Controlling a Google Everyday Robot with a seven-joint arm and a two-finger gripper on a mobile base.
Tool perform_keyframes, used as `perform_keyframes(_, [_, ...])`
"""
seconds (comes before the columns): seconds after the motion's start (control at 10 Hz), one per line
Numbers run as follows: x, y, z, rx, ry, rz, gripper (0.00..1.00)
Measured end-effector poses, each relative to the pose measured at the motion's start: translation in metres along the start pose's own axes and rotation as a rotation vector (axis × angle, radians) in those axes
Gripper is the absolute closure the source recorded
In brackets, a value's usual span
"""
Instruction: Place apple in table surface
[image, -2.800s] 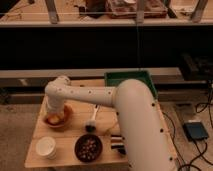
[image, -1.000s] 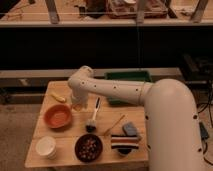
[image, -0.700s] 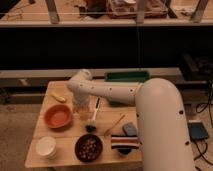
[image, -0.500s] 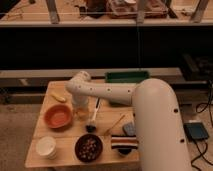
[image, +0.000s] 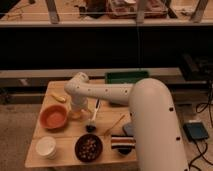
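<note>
My gripper (image: 76, 106) is at the end of the white arm (image: 107, 94). It hangs low over the light wooden table surface (image: 65, 134), just right of the orange bowl (image: 53, 117). A small pale yellow-orange apple (image: 75, 115) shows right under the gripper, at table level beside the bowl's right rim. The gripper hides its top, and I cannot tell whether it holds the apple. The bowl's hollow looks empty.
A yellow banana (image: 58, 97) lies behind the bowl. A white cup (image: 46, 147) and a dark bowl of nuts (image: 89, 148) stand at the front. A dark-headed brush (image: 93, 118), a wooden stick (image: 114, 124) and a striped object (image: 122, 143) lie to the right. A dark green tray (image: 126, 76) sits at the back.
The gripper left the orange bowl, swung right over the table, then came back left and down beside the bowl's right rim. The apple now shows at table level.
</note>
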Motion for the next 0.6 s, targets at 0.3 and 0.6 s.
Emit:
perform_keyframes(0.3, [-0.001,0.002,-0.006,-0.008,0.019,0.011,0.2])
perform_keyframes(0.6, [0.003,0.007,-0.045,-0.016,0.092,0.031,0.2])
